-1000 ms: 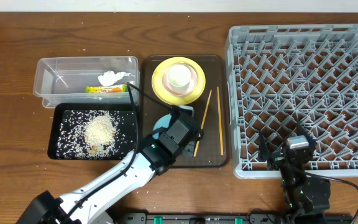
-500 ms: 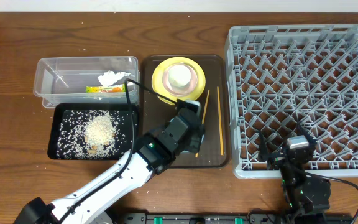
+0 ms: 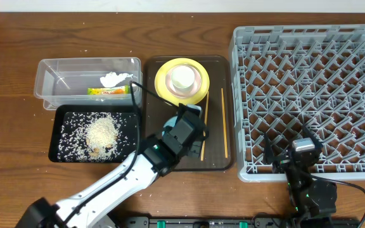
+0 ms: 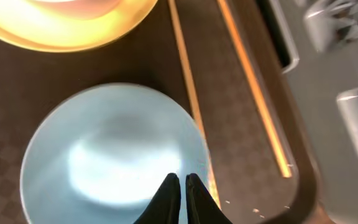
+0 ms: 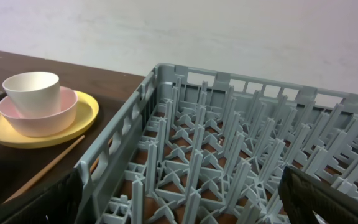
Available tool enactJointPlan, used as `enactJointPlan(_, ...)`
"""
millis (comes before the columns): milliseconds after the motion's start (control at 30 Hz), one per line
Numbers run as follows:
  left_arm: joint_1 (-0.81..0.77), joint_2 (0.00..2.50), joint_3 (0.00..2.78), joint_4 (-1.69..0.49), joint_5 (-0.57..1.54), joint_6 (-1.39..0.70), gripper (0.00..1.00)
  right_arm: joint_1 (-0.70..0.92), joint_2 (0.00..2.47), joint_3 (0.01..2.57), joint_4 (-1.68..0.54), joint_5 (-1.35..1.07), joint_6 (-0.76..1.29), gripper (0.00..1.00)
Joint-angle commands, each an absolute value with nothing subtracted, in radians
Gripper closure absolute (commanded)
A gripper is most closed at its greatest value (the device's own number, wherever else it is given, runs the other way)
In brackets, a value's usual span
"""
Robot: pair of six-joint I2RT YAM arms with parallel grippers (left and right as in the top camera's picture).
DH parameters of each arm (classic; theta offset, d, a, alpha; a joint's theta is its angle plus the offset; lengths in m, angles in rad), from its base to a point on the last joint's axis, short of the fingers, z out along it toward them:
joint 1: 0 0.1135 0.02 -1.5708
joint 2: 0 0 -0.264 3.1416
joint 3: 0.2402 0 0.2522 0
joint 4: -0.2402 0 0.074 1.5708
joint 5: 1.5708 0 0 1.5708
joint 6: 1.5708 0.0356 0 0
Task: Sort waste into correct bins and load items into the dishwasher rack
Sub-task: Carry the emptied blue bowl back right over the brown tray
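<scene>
Left end effector [image 4: 180,186] is closed at the rim of the light blue bowl [image 4: 104,155], front-left of the brown tray [image 3: 215,161]; prob. pinching it. We judge the bowl light, stiff, slick: hold the rim firmly. Right end effector [image 5: 179,208] is apart.

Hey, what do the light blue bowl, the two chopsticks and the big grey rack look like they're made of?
Light blue bowl: likely plastic or melamine, smooth, softly glossy; a blurred highlight sits inside it, though glazed ceramic is possible. Chopsticks: wood or bamboo, judging by the pale tan colour, matte. Grey rack: moulded plastic, matte, with uniform pegs and ribs.
</scene>
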State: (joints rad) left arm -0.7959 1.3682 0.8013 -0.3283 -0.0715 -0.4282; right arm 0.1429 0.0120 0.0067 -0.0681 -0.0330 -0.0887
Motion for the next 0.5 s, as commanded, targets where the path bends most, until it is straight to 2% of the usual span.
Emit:
enactJointPlan(0, -0.797, 1.438, 0.801, -0.315, -0.14, -0.419, 0.91, 0.151, 0.006, 0.006, -0.072, -0.03, -0.099, 0.01)
enactJointPlan(200, -0.795, 1.535, 0.801, -0.296, -0.194, -0.419, 0.92, 0.151, 0.007, 0.006, -0.072, -0.03, -0.099, 0.01)
enactJointPlan(467, -0.779, 1.534, 0.801, -0.366, -0.319, -0.419, 0.92, 0.151, 0.007, 0.006, -0.072, -0.03, -0.099, 0.01)
